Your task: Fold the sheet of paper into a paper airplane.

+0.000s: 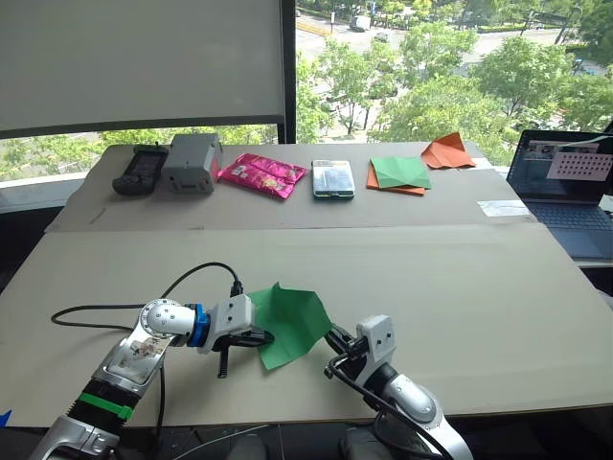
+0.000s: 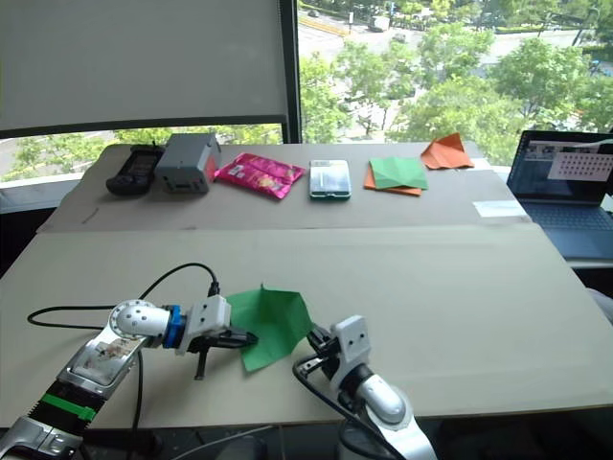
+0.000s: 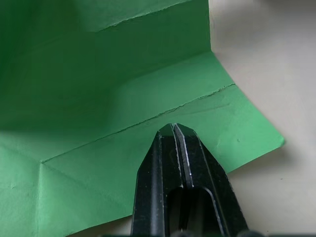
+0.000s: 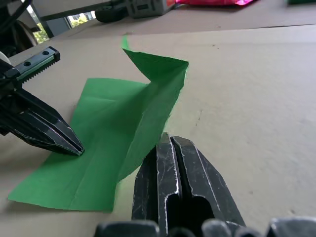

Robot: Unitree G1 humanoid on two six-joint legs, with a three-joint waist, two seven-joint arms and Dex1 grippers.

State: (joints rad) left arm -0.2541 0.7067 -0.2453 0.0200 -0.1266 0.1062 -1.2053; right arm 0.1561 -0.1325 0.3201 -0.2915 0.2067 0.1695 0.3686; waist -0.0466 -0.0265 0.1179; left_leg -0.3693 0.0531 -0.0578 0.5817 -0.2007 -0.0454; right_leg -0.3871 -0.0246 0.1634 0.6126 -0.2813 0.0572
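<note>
The sheet of paper is bright green and creased. It lies near the table's front edge, with its right part raised as a standing flap. My left gripper is shut, and its tip presses down on the flat left part of the sheet just before a crease. My right gripper is shut too, its tip touching the sheet's right edge at the foot of the raised flap. Nothing shows between either pair of fingers. No paper airplane is in view.
Along the far table stand a black device, a grey box, a pink packet, a clear-lidded plastic box, a green-and-orange paper stack and an orange folded paper. An open laptop sits at the right. A black cable loops beside my left arm.
</note>
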